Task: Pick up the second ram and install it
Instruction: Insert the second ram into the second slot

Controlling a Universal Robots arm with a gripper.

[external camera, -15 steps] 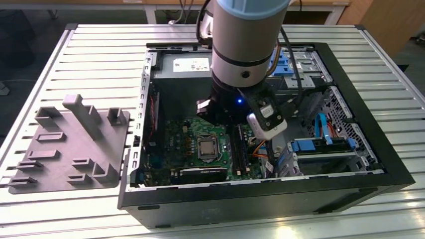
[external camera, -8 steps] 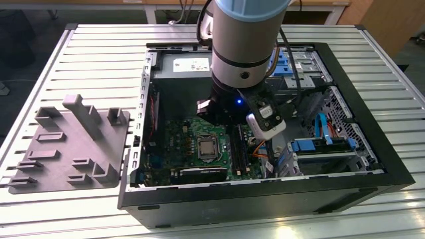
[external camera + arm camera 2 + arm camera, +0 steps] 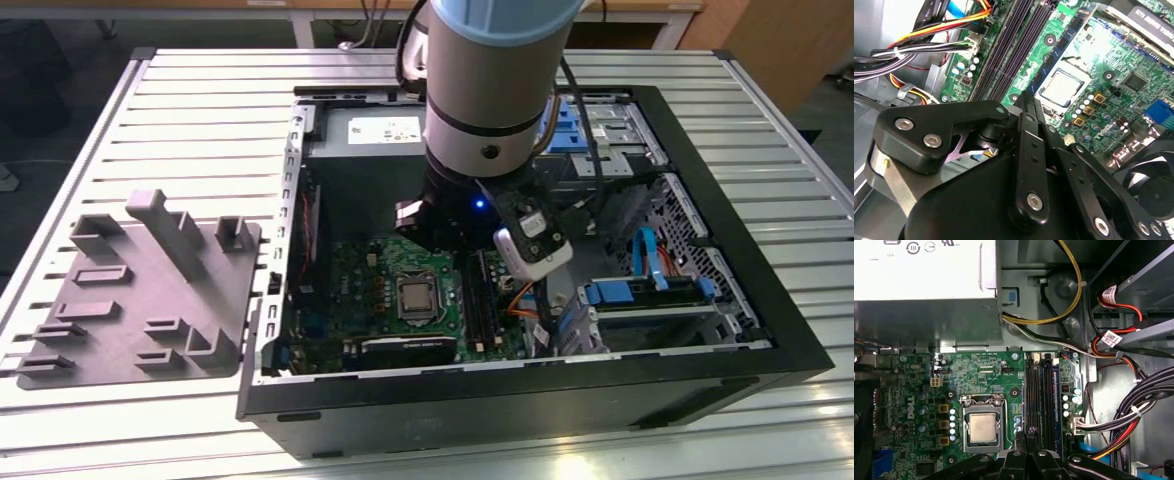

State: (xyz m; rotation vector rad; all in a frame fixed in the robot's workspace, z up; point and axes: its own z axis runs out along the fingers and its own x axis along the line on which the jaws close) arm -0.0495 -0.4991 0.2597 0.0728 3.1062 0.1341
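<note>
Black gripper [image 3: 1028,102] links sit closest to us in both wrist views, with the fingers drawn together to a narrow tip and nothing visible between them. In the second wrist view that tip hangs just beside one end of the second ram [image 3: 1066,42]. The blue stick with dark chips stands on edge in the row of memory slots [image 3: 1014,45], on the side toward the processor [image 3: 1064,90]. We cannot tell whether the tip touches the stick, nor whether the stick is pressed fully home. In the first wrist view the gripper [image 3: 1026,440] hovers over the slots [image 3: 1036,390] beside the processor [image 3: 981,427] on the green motherboard [image 3: 914,380].

In the exterior view, the arm [image 3: 487,90] comes down from 12 o'clock into the open computer case [image 3: 534,400], which takes up the middle of the slatted tabletop [image 3: 200,100]. Its wrist hangs above the motherboard [image 3: 360,270], at about 1 o'clock from the processor [image 3: 416,297]. A grey moulded fixture [image 3: 140,295] lies on the tabletop at 9 o'clock from the case, just beside its wall.
</note>
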